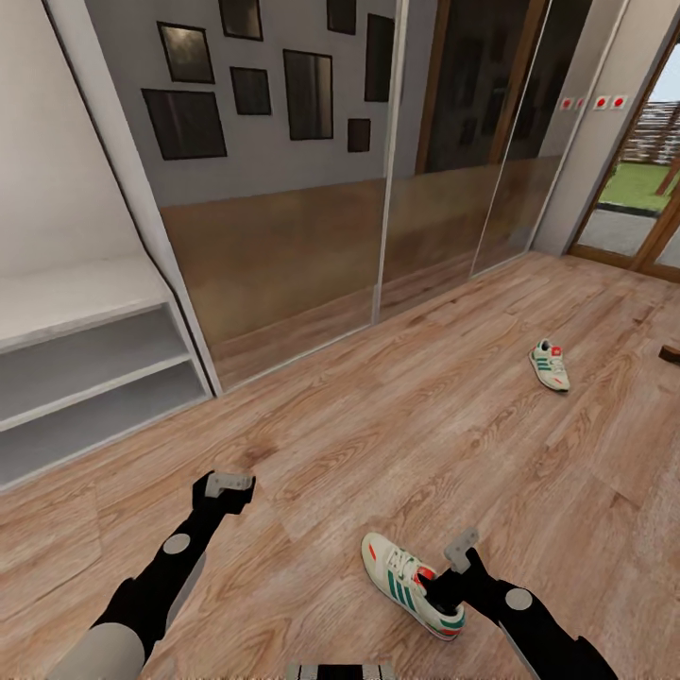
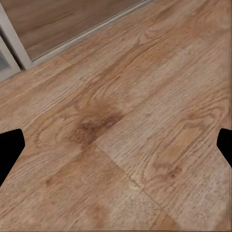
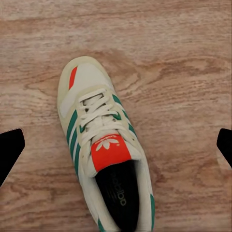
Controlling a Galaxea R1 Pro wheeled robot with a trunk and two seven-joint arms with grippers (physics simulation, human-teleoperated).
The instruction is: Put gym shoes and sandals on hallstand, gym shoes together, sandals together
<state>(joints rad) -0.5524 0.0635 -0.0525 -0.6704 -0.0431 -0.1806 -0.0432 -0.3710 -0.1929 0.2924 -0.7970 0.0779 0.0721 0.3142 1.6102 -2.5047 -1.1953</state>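
One gym shoe [image 1: 411, 586] lies on the corridor floor [image 1: 378, 434] close in front of me, toe pointing away to the left. My right gripper [image 1: 439, 587] hangs over its heel end. In the right wrist view the gripper [image 3: 116, 150] is open, its black fingertips [image 3: 9, 150] wide apart on either side of the shoe [image 3: 104, 150], above it. The other gym shoe [image 1: 550, 365] lies far off to the right. My left gripper [image 1: 215, 496] is open over bare planks [image 2: 116, 121]. A dark brown thing [image 1: 671, 353], cut by the right edge, may be a sandal.
A low light-grey unit with two open shelves [image 1: 85, 378] stands against the wall at left; I cannot tell if it is the hallstand. Mirrored sliding doors [image 1: 283, 189] line the far wall. A glass door [image 1: 642, 208] to a garden is at the right.
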